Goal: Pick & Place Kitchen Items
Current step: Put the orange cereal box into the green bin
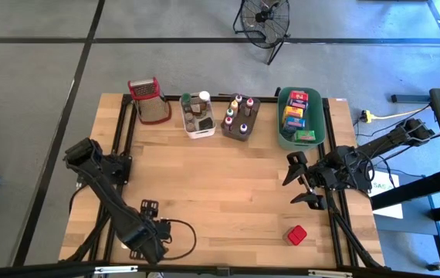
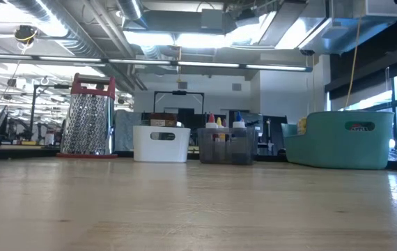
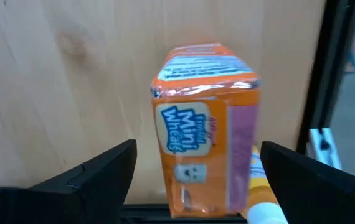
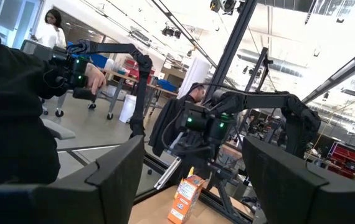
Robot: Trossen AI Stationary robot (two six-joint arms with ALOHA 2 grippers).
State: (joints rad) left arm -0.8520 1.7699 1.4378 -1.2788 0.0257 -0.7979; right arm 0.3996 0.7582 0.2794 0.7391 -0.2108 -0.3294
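Above the wooden surface (image 1: pixel 220 193), the left gripper (image 1: pixel 149 208) hovers at the near left corner. Its jaws stand wide apart and hold nothing. In the left wrist view an orange cereal box (image 3: pixel 205 124) stands on the wood between the two dark fingers (image 3: pixel 96 174), with a clear gap only on the left side; the same box (image 4: pixel 187 199) shows in the right wrist view in front of the left arm.

Along the far edge, from left to right, stand a red-topped metal grater (image 1: pixel 148 100), a white tub (image 1: pixel 198 116) with small jars in it, a dark tray (image 1: pixel 241 118) of little bottles with coloured caps, and a green tub (image 1: pixel 301 117) holding several colourful small boxes. In the low view these four stand in a row, well apart from both arms.

A small red box (image 1: pixel 296 235) lies alone on the near right part of the surface.

The right gripper (image 1: pixel 299 181) hovers at the right side, just in front of the green tub, pointing toward the middle. Its jaws are spread open and empty.

Beyond the surface, the right wrist view shows a person in a dark sleeve (image 4: pixel 12 106) and another person (image 4: pixel 50 28) farther off.
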